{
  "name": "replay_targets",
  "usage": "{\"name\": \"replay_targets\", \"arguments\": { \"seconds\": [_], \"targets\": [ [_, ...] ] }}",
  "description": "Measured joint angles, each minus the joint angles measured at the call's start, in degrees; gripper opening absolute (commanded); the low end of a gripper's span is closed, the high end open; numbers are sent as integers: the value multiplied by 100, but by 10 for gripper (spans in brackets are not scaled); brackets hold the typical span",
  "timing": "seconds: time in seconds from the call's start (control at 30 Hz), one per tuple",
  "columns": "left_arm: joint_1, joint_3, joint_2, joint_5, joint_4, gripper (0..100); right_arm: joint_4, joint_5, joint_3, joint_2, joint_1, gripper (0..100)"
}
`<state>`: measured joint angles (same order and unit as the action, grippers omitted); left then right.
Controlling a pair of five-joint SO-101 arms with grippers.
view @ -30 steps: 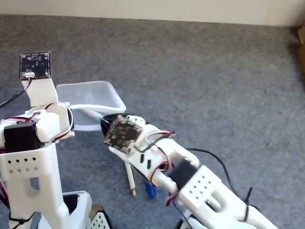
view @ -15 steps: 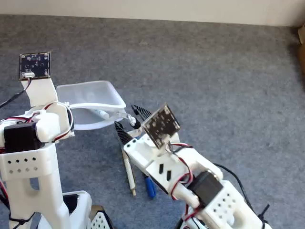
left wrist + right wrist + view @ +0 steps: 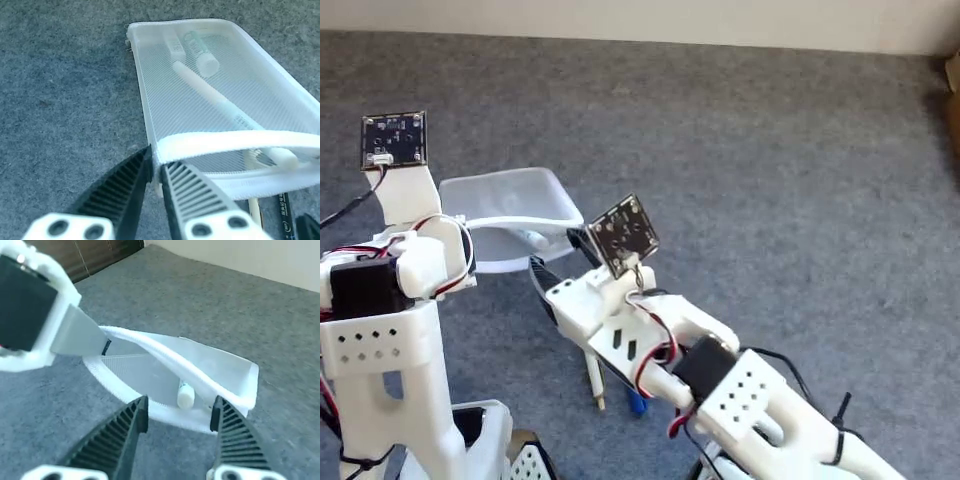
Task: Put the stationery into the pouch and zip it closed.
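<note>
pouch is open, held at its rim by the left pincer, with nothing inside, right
No. The pouch is open and held at its rim by the left pincer, but it is not empty: the left wrist view shows a white pen lying inside it.

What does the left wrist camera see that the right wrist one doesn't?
Left wrist: a capped tube through the pouch mesh, loose pens on the carpet. Right wrist: right fingers open before the pouch mouth. Both: left fingers pinching the pouch rim, a white pen inside.
</note>
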<state>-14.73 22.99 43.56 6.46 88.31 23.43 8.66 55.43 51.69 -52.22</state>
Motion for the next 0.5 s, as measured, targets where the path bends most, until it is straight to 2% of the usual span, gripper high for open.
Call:
{"name": "replay_targets", "arguments": {
  "seconds": [0.17, 0.4, 0.5],
  "targets": [
    [0, 9, 0, 0, -9, 7, -589, 0, -26, -624, 9, 188],
    [-9, 97, -9, 9, -53, 7, -1240, 0, -123, -1767, 334, 19],
    [-9, 97, -9, 0, -88, 7, -1319, 0, -123, -2066, 466, 5]
  ]
}}
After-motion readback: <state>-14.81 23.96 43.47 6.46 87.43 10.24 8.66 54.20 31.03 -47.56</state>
